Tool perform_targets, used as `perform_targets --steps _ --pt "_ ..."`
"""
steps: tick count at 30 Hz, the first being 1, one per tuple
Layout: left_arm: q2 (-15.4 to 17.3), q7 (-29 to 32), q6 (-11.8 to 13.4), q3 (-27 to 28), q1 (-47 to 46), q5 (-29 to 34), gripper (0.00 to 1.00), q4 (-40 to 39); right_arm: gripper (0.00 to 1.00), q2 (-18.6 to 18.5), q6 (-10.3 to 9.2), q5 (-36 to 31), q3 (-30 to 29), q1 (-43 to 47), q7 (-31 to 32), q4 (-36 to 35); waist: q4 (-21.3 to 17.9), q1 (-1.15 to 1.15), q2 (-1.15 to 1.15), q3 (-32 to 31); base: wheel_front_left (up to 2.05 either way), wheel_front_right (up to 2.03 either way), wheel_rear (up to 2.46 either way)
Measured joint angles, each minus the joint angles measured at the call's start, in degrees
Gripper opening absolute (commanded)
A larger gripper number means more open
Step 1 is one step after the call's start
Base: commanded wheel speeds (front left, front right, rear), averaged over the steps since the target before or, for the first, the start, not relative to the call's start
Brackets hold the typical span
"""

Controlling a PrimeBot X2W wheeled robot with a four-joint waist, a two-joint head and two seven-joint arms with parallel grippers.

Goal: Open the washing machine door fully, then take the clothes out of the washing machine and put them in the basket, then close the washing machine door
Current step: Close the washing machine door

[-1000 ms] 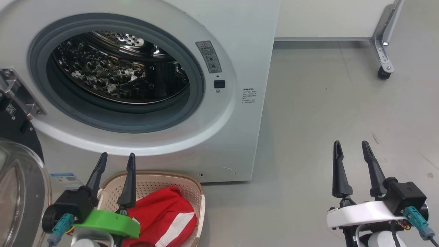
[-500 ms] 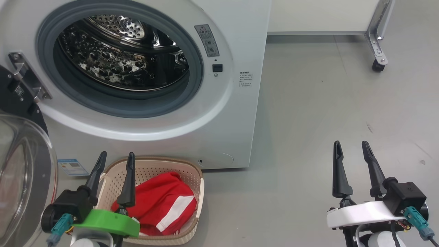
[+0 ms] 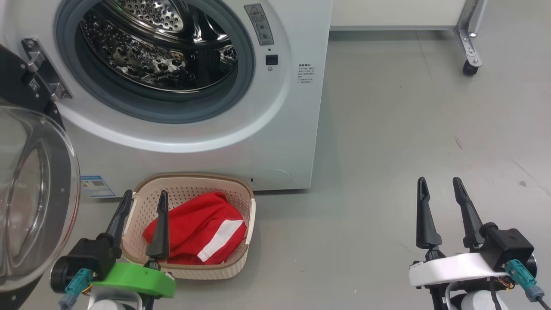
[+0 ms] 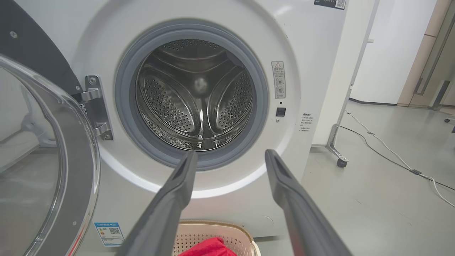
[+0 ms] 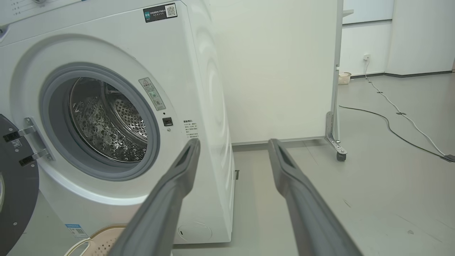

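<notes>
Head view: left fingers and right fingers spread wide, empty.

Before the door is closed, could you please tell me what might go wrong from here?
1. The open left gripper hangs over the basket, close beside the washing machine door. Swinging the door shut could knock the gripper, or perhaps clip the basket rim.
2. The door's bulging glass looks smooth, so a push there may slip off.
3. The right gripper stands open well off to the side, so it probably cannot help quickly.
</notes>
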Motion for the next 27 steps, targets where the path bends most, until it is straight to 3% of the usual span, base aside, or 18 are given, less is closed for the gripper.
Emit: perform_targets --steps 14,27 --pt "0.0 0.0 0.0 -0.1 0.0 0.3 1.00 -0.5 1.00 0.1 0.00 0.3 0.0 0.0 0.0 0.0 -0.1 0.00 0.00 0.5 -1.03 1.38 -0.35" --pt "0.0 0.0 0.0 -0.2 0.0 -0.7 1.00 -1.2 1.00 0.1 0.00 0.3 0.1 0.0 0.0 0.0 0.0 0.00 0.00 0.7 -0.72 0.72 -0.01"
